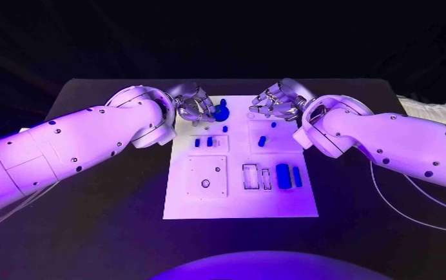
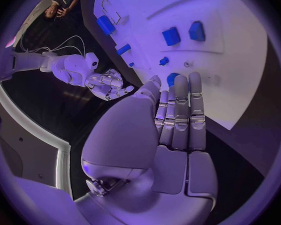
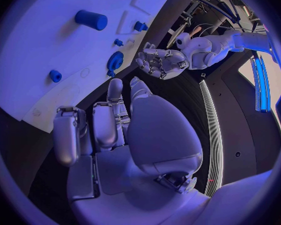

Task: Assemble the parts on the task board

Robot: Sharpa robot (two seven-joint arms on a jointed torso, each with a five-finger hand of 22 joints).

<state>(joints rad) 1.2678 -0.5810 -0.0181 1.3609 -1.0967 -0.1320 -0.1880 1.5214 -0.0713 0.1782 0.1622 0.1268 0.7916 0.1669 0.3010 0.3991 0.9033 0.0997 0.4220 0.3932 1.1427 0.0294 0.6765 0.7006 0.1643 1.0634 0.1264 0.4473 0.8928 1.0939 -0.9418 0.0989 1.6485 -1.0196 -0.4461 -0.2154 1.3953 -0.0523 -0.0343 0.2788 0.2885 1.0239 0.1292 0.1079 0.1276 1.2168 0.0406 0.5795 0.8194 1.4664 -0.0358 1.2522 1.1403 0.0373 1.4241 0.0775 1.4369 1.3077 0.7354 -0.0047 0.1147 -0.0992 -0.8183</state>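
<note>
Both empty, fingers apart, the left hand (image 1: 193, 107) and right hand (image 1: 276, 104) hover at the task board's (image 1: 240, 206) twelve o'clock edge, flanking a blue part (image 1: 221, 112).

Purple light falls from above and makes the white task board (image 1: 240, 196) glow, the room behind is very dark, and the round wrist pictures bend at their edges.

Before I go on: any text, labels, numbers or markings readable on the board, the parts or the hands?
None: no readable text in any view.
The task board shows only outlined recesses and holes, no lettering.
The blue parts are plain.
The left hand and right hand carry no legible marks.
</note>
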